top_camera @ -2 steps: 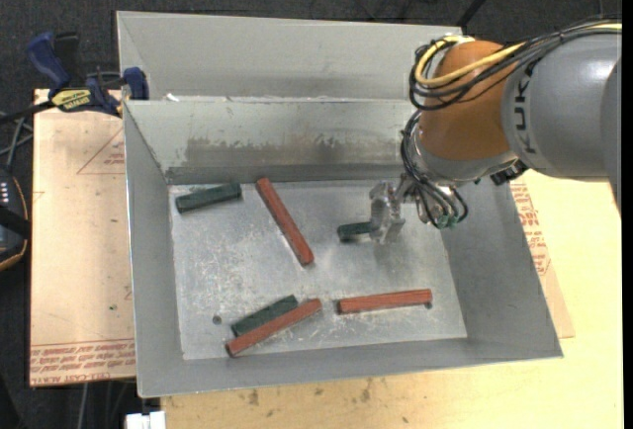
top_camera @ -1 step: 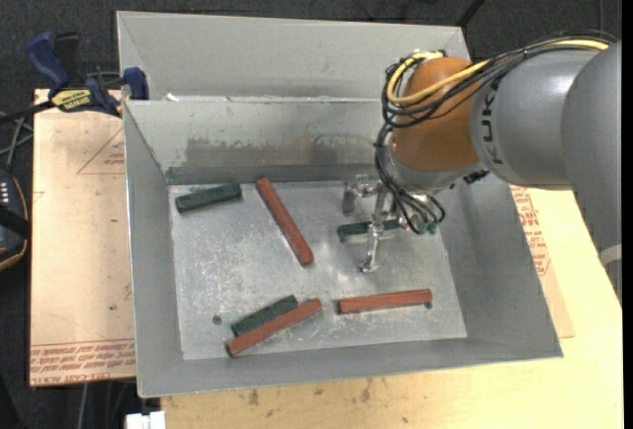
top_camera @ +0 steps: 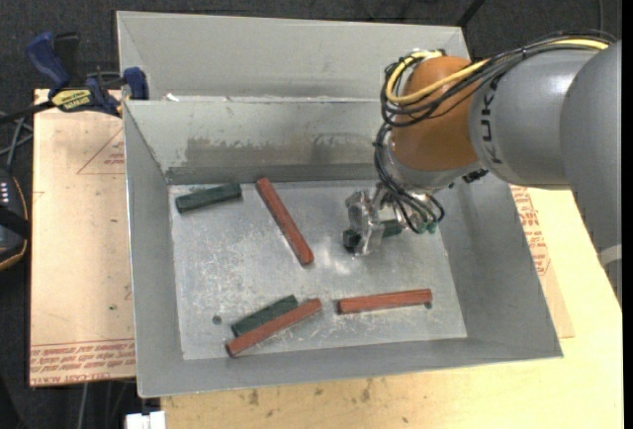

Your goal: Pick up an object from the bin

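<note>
The gripper (top_camera: 360,237) was seen low over the floor of the bin (top_camera: 150,259), right of its centre.
Whether it was clenched or released could not be told (its tip was crowded by cables). Nearest it, right at its fingers, was a dark green bar; farther to the left, a long red-brown bar (top_camera: 285,220) was laid flat and aslant across the floor's middle, slim and straight-edged. A second red-brown bar (top_camera: 384,301) was laid near the front wall, another dark green bar (top_camera: 208,198) towards the back-left corner, and a green-and-brown pair (top_camera: 287,319) side by side at the front-left.
</note>
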Tool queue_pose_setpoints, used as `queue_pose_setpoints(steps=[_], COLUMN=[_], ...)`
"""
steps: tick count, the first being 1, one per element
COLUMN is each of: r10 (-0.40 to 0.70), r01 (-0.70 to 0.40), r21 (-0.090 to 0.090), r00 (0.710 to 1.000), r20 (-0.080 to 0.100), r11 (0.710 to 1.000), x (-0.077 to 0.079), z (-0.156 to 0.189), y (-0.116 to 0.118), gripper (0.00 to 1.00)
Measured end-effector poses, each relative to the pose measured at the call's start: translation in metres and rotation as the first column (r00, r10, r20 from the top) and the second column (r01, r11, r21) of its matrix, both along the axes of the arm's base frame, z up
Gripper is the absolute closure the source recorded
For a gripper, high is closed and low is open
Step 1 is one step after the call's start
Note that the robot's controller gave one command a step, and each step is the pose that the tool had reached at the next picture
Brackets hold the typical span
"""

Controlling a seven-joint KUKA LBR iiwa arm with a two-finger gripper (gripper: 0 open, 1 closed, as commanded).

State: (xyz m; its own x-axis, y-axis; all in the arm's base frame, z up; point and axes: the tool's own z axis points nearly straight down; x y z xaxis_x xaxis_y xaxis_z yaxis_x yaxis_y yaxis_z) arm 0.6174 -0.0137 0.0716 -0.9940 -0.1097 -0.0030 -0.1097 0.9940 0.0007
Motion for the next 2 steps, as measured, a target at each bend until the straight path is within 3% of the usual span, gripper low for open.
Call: queue_pose_setpoints(steps=[1,2], r10=[0.0,0.027], r01=[0.0,-0.027], r21=[0.0,-0.001], r00=[1.0,1.0], r20=[0.0,0.007], r11=[1.0,1.0], x=[0.0,0.0], z=[0.0,0.19], y=[0.0,-0.007], gripper=[1.0,1.0])
